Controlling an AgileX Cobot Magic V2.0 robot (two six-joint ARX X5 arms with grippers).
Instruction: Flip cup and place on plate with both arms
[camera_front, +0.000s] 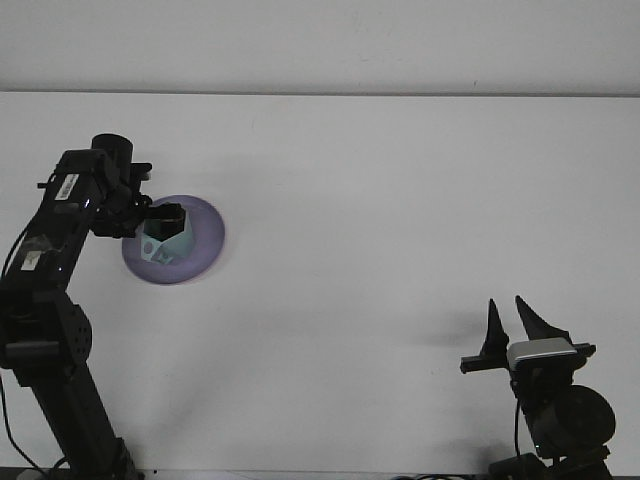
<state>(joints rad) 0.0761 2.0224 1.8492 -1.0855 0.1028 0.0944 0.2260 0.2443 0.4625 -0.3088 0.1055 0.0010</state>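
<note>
1. White counter (400, 250) under even light, bare over most of its spread, with a pale wall beyond the far edge.
2. Found the purple plate (195, 255) near the left edge, roughly midway between the far and near edges.
3. Found the pale green cup (160, 245) over the plate's left half, mouth turned up and somewhat toward the camera; could not tell whether its base already touched the plate.
4. Saw the left end effector (165, 215) letting go of the cup at its rim, dark fingers at the mouth.
5. Saw the right end effector (512, 320) near the right corner of the near edge, well apart from the plate, fingers spread and holding nothing.
6. Judged the step in hand to be releasing the cup upright:
   - needed the base level and flat on the plate during the release;
   - needed a slow, small opening of the fingers, so the rim was not dragged sideways;
   - needed a straight lift clear of the mouth, away from the plate's edge, to avoid tipping.
</note>
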